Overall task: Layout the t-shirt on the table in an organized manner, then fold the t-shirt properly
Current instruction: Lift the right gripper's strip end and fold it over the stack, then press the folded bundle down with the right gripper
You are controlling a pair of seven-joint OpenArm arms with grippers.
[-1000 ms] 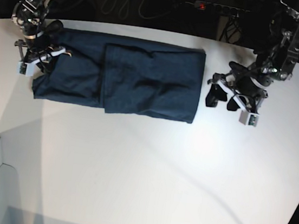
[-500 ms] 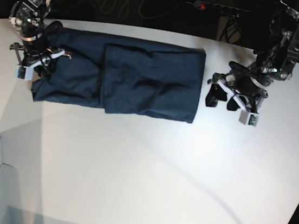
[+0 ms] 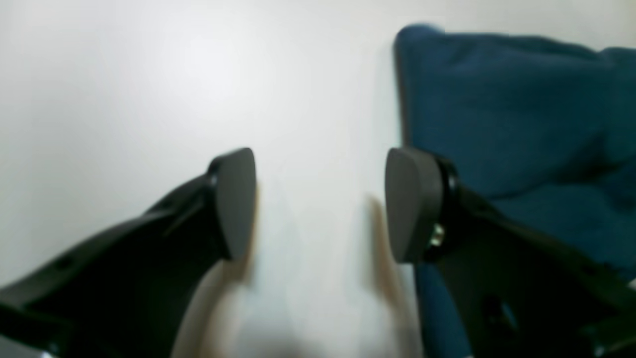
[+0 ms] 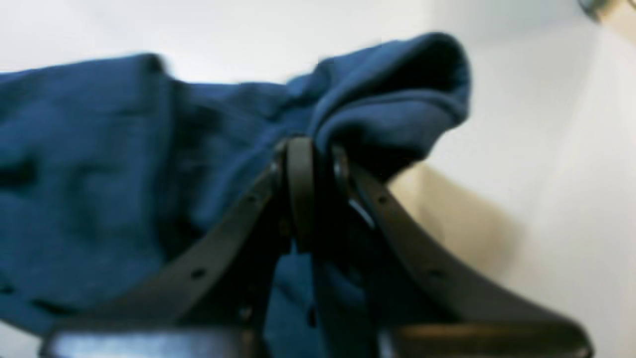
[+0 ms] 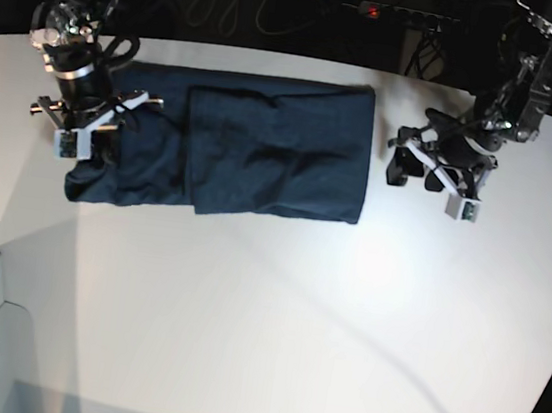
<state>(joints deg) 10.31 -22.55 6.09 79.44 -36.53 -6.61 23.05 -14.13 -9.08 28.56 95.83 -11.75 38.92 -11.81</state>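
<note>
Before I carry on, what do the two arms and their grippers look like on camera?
Both arms are black-and-silver metal linkages with dark cables along them. Each wrist carries a small white-grey camera block. The left gripper has black tapered fingers ending in flat, rounded dark-grey pads. The right gripper has slim black fingers with small holes along their length. No markings are legible.

R tool [image 4: 318, 164] pinching t-shirt [image 4: 124, 164] edge
</note>
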